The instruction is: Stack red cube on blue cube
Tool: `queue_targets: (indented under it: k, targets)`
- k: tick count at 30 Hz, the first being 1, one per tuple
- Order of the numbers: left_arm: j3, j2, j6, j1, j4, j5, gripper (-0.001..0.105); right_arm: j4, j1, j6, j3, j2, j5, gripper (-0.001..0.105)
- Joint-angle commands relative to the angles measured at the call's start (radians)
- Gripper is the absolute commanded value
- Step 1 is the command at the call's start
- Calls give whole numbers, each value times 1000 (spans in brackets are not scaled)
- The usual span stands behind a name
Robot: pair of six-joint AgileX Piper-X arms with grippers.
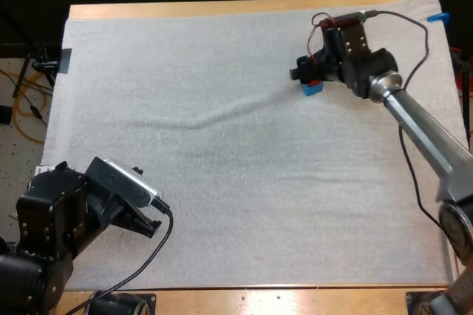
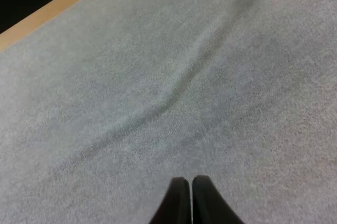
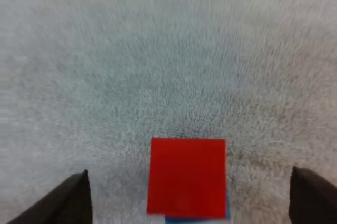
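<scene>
Surface: a wooden table [image 1: 222,9] covered almost edge to edge by a white mat [image 1: 236,197]; beyond the far side it is dark.

Red cube: the red cube [image 3: 187,176] sits on top of the blue cube [image 1: 313,89]. The right wrist view looks almost straight down on its flat top face. A thin blue sliver shows along its near edge and at one corner, so the two are nearly squared up.

Stack position: far right part of the mat in the high view, near the far edge and well away from the table's near side.

Right gripper: the right gripper [image 1: 304,72] hangs directly over the stack. Its two black fingers are spread wide, one on each side of the red cube, with bare mat between each finger and the cube. It has hold of nothing.

Left gripper: the left gripper [image 2: 190,180] is high over the near left part of the mat, well apart from the cubes. Its fingers are pressed together tip to tip with nothing between them, and they point across the mat toward the blue cube.

Crease: a shallow crease [image 1: 214,117] runs across the middle of the mat, between the left gripper and the stack.
</scene>
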Motion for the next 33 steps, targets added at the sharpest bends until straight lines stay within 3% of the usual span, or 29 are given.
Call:
queue_targets:
  k: [1,5,10,14,19,26,33]
  targets:
    - [0,0,-1,-5,-17,-9,0,38,2,0,-10,-54,-4,74]
    - [0,0,-1,-5,-67,-11,0,48,-1,-44,-10,-146,-8,74]
    - [0,27,-123,10,-213,-83,0,-7,-74,-49,-8,-178,-51,74]
    - [0,111,-129,71,-327,-30,0,1,-167,-19,-8,-191,-51,74]
    - [-1,207,-129,121,-380,-28,0,1,-269,-20,8,-232,-61,74]
    - [-2,285,-129,132,-490,-28,0,3,-397,-63,131,-375,-102,74]
    - [-10,293,-176,163,-578,-104,0,2,-441,-111,302,-590,-102,74]
